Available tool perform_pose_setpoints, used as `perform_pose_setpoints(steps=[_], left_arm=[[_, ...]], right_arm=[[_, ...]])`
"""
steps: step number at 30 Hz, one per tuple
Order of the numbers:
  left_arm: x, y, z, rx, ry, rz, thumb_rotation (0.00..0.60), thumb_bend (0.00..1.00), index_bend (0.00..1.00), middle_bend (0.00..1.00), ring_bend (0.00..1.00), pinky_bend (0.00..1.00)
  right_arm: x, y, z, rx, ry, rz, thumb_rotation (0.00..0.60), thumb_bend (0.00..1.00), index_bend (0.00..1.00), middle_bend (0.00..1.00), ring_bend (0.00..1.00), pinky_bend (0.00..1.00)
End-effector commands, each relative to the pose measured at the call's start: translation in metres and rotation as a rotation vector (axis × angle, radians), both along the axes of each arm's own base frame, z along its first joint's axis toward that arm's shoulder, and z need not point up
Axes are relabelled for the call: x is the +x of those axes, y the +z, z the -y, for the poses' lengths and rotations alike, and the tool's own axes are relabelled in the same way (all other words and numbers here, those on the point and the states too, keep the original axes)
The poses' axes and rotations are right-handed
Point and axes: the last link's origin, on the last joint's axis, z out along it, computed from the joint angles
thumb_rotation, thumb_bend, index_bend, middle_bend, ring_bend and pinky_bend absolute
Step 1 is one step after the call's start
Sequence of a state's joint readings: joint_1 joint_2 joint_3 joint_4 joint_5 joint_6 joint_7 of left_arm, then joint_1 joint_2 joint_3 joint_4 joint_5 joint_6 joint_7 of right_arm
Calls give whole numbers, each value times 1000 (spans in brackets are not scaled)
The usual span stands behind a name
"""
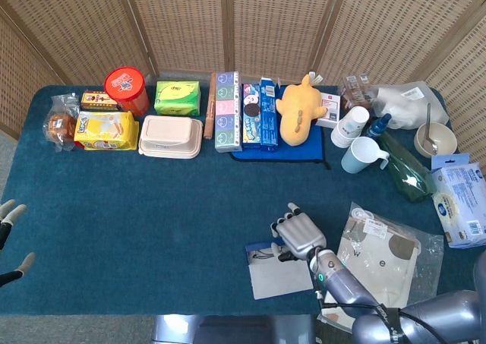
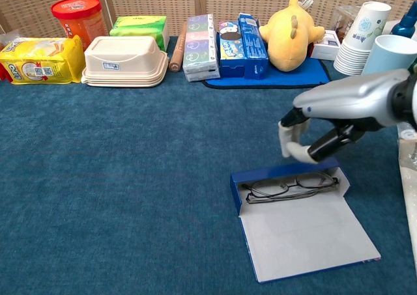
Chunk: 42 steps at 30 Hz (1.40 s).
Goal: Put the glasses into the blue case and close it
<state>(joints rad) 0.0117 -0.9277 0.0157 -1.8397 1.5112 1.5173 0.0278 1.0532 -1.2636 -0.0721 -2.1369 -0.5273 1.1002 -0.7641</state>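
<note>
Your robot's right hand (image 2: 301, 140), white fingers curled in and holding nothing, hovers just above the far edge of the open blue case (image 2: 287, 178) on the dark blue felt tabletop (image 2: 117, 184). The thin black-framed glasses (image 2: 291, 185) lie folded inside the case's narrow tray, while its pale grey lid (image 2: 306, 233) lies flat towards you. Along the back edge sit a yellow plush toy (image 2: 288, 33) and a white lidded food box (image 2: 125, 60).

Legible text: none. Printing shows on the yellow pack (image 2: 36, 59), boxes (image 2: 200, 47), paper cups (image 2: 365, 31) and red tub (image 2: 78, 15), too small to read.
</note>
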Motion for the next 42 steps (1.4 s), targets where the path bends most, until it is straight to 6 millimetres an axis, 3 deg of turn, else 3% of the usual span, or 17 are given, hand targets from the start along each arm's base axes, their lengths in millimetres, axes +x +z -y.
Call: perform_pose_setpoints(steps=[1, 7, 12, 42], left_arm=[[0, 0, 0, -1, 0, 1, 600, 279, 84, 55, 0, 0], [0, -1, -1, -4, -1, 1, 600, 278, 84, 55, 0, 0], [-1, -2, -2, -6, -1, 0, 600, 278, 83, 55, 0, 0], [-4, -5, -1, -16, 4, 10, 600, 278, 82, 55, 0, 0]], right_arm=[[-9, 3, 6, -16, -28, -16, 175, 581, 341, 328, 229, 92], [-28, 7, 18, -29, -97, -41, 174, 583, 342, 329, 230, 92], [-37, 9, 13, -17, -122, -67, 175, 582, 342, 329, 234, 91], [-29, 9, -37, 62, -94, -52, 166, 576, 341, 329, 241, 93]])
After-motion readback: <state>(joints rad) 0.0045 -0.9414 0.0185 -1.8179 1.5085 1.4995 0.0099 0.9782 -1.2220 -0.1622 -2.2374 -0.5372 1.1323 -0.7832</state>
